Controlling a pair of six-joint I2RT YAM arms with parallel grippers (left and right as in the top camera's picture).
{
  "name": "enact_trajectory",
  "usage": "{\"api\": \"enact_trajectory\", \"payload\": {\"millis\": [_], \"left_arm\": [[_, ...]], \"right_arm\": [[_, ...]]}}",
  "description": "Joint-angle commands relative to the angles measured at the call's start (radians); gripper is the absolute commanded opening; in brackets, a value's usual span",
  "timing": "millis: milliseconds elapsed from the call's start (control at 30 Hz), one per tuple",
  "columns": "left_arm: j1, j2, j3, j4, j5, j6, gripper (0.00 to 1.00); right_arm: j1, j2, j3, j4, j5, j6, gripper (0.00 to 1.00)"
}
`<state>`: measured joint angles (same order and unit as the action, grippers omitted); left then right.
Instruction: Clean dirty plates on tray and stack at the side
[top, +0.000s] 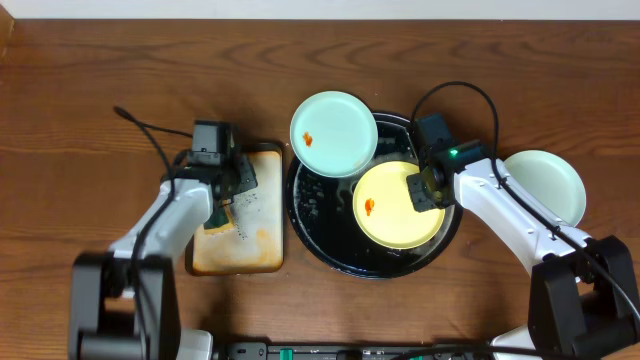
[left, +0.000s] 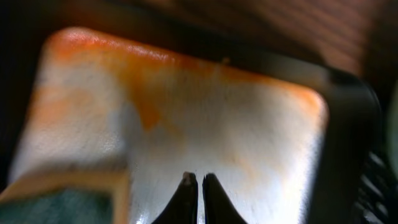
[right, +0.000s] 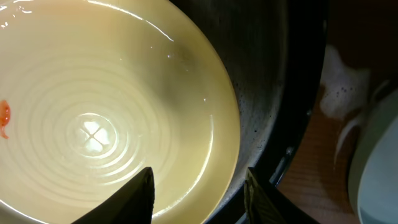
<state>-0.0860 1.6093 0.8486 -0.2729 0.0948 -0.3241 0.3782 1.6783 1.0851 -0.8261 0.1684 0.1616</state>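
Observation:
The round black tray (top: 320, 235) sits mid-table. A pale yellow plate (top: 400, 215) with an orange smear lies in its right half. A mint plate (top: 333, 133) with an orange smear rests on the tray's upper left rim. A second mint plate (top: 548, 185) lies on the table to the right. My right gripper (top: 425, 190) is open, its fingers (right: 199, 180) straddling the yellow plate's (right: 93, 124) right rim, one over the plate and one over the tray (right: 273, 93). My left gripper (top: 228, 192) is shut and empty (left: 196, 180) over the rectangular pan.
An orange-stained rectangular metal pan (top: 255, 240) lies left of the tray, with a green-and-yellow sponge (top: 220, 217) in it; the sponge also shows in the left wrist view (left: 62, 199). Foam (right: 339, 93) lies on the wood between the tray and the right mint plate (right: 376, 162).

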Motion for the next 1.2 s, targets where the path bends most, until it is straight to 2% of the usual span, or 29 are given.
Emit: {"api": "enact_trajectory", "payload": {"millis": [0,433,567,800,900,1000,1167], "left_arm": [[0.0,0.072,0.003,0.074,-0.029,0.021,0.07],[0.006,0.222,0.003,0.341,-0.149,0.063,0.08],[0.006,0.233,0.011,0.423,-0.158,0.12,0.08],[0.006,0.234,0.041,0.465,-0.192,0.148,0.08],[0.006,0.219,0.065,0.411,-0.182,0.148,0.08],[0.006,0.172,0.11,0.287,-0.155,0.147,0.08],[0.006,0.054,0.159,0.041,-0.117,0.143,0.31]], "right_arm": [[-0.004,-0.001,-0.001,-0.001,-0.005,0.018,0.44],[-0.004,-0.001,-0.001,-0.002,-0.005,0.018,0.42],[-0.004,-0.001,-0.001,-0.002,-0.005,0.018,0.42],[-0.005,-0.001,-0.001,-0.014,-0.005,0.018,0.42],[-0.005,-0.001,-0.001,-0.019,-0.005,0.018,0.42],[-0.005,-0.001,-0.001,-0.024,-0.005,0.018,0.42],[-0.004,-0.001,-0.001,-0.034,-0.008,0.018,0.42]]}}
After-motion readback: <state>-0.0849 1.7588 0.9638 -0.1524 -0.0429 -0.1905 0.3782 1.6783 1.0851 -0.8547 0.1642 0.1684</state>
